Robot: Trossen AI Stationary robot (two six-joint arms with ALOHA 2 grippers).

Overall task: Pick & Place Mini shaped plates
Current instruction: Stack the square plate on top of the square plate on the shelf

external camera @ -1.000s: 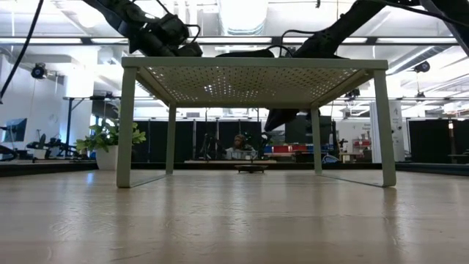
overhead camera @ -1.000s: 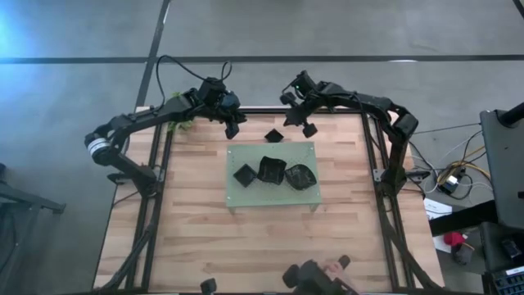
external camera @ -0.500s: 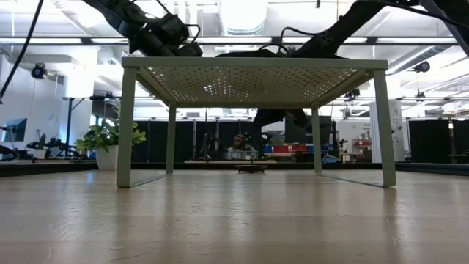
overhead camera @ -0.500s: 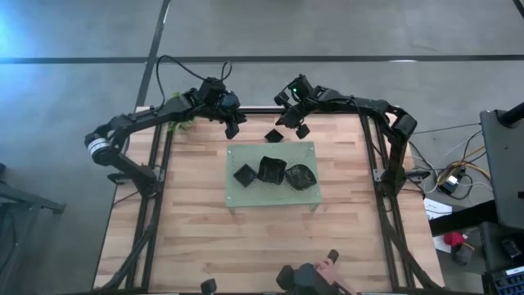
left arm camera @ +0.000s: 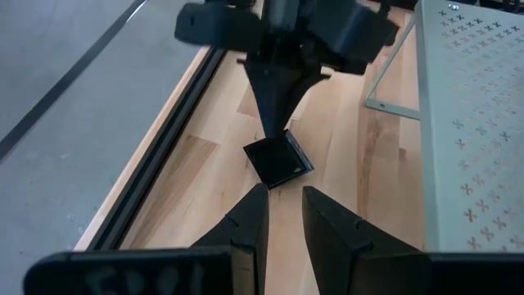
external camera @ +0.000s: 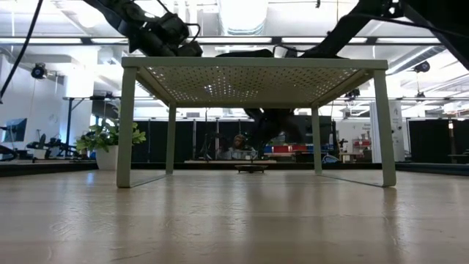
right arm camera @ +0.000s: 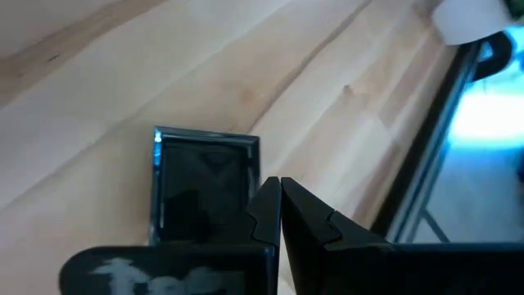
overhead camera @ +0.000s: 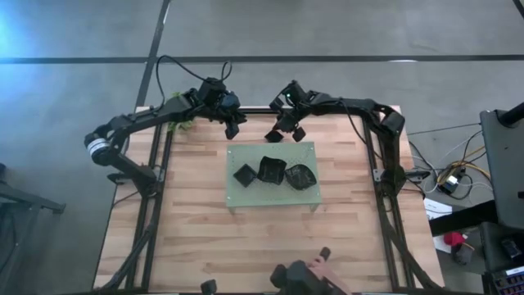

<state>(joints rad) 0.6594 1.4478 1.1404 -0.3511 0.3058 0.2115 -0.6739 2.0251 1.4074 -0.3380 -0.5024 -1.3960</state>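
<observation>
A small square black plate (left arm camera: 278, 161) lies flat on the wood near the table's far edge, also seen in the high view (overhead camera: 272, 137). My right gripper (right arm camera: 278, 187) is shut and slants down at that plate's edge; the left wrist view shows it (left arm camera: 276, 124) from the front. My left gripper (left arm camera: 284, 195) hangs a little to the plate's left, above the table, narrowly open with nothing between its fingers. Three more black plates (overhead camera: 244, 174) (overhead camera: 271, 170) (overhead camera: 300, 176) rest on the raised light green perforated mat (overhead camera: 270, 195). My right gripper's shut fingertips (right arm camera: 266, 197) stand above one edge of the square plate (right arm camera: 252, 168), coming from above at a slant. They do not touch it. The plate lies flat on the table.
The mat stands on four legs (external camera: 124, 125) in the middle of the table. A small leafy plant (overhead camera: 182, 124) sits at the far left corner. A person's hand (overhead camera: 321, 264) with a dark device shows at the near edge. Bare wood lies left and right of the mat.
My right gripper has sunk and gone toward the table's left, to above the square plate near the far edge, rolling somewhat as it went. It has stayed shut. The plate has not moved.
</observation>
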